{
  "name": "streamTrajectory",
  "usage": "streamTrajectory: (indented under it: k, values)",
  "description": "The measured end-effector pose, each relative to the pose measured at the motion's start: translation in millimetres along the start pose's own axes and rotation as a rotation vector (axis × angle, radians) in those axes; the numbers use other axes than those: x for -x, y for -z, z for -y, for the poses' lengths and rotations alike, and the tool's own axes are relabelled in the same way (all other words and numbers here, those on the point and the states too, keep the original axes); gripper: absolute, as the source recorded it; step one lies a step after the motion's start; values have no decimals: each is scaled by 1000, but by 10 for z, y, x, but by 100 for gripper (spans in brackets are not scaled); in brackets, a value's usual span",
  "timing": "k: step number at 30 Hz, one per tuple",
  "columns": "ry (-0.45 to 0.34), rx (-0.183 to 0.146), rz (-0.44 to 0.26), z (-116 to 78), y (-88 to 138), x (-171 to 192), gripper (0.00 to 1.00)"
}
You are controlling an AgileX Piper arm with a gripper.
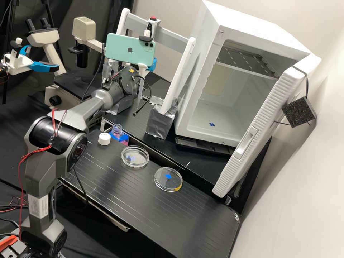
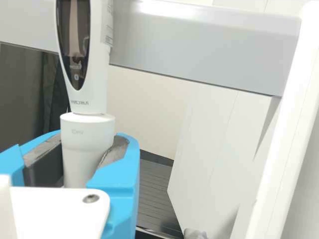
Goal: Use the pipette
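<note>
In the high view the gripper [image 1: 152, 65] is at the white rack, partly behind the phone on the wrist. The white pipette [image 1: 152, 25] stands upright there, its red-topped end above the phone and its narrow tip pointing down below. In the wrist view the gripper [image 2: 85, 149] is shut on the pipette [image 2: 87, 130], dark pads against both sides of its lower body, under the dark display. Whether the pipette touches the rack's grey bar [image 2: 199, 47] I cannot tell. An uncapped bottle [image 1: 117, 130] with pinkish contents stands on the bench, well below the tip.
A white cap [image 1: 104, 139] lies beside the bottle. Two clear dishes [image 1: 134, 156] rest farther along the black bench [image 1: 200, 215]. The rack's foil-wrapped foot [image 1: 160, 122] stands near the open white incubator [image 1: 211, 118]. A microscope [image 1: 68, 94] is behind the arm.
</note>
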State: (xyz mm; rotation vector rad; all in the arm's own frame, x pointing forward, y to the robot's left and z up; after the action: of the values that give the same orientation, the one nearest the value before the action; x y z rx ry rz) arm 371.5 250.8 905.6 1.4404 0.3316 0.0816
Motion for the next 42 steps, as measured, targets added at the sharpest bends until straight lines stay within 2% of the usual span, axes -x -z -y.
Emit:
streamTrajectory:
  k: [25,42]
  values:
    - [-16,2,7,-62,-11,3,0]
    - [1,0,2,4,-4,-18,0]
